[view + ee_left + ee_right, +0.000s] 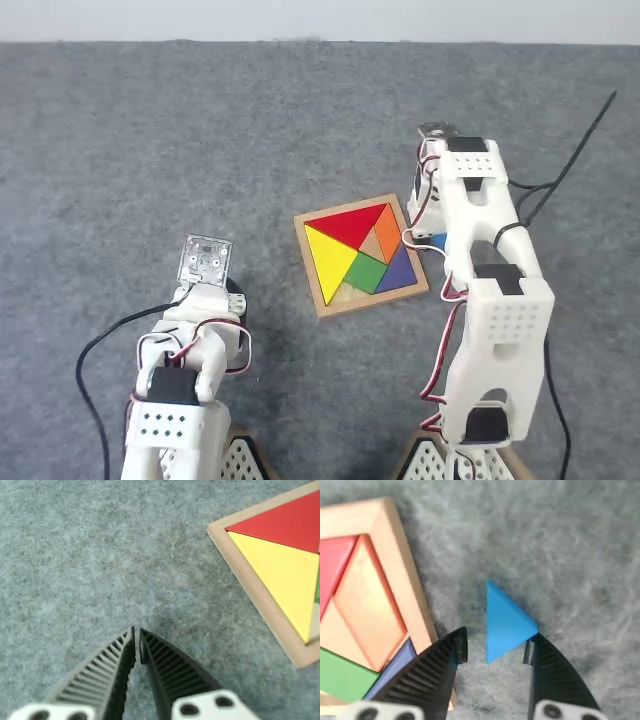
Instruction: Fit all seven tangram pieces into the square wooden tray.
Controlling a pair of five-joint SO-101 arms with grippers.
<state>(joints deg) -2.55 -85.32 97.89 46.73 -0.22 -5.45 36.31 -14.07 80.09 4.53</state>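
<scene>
The square wooden tray [318, 300] lies tilted at mid-table, holding a red triangle [350, 226], a yellow triangle [329, 260], an orange piece [387, 232], a green square [368, 273] and a purple triangle [400, 270], with bare wood showing between some of them. A small blue triangle [506, 622] rests on the grey felt just outside the tray's rim [409, 580]. My right gripper [495, 647] is open and low, one finger on each side of the blue triangle. Left of the tray, my left gripper [136, 635] is shut and empty above the felt.
Grey felt covers the whole table. The right arm's body [490, 260] stretches along the tray's right side, with cables [560, 180] trailing off it. The left arm [190, 350] stands near the front left. Open felt lies behind the tray.
</scene>
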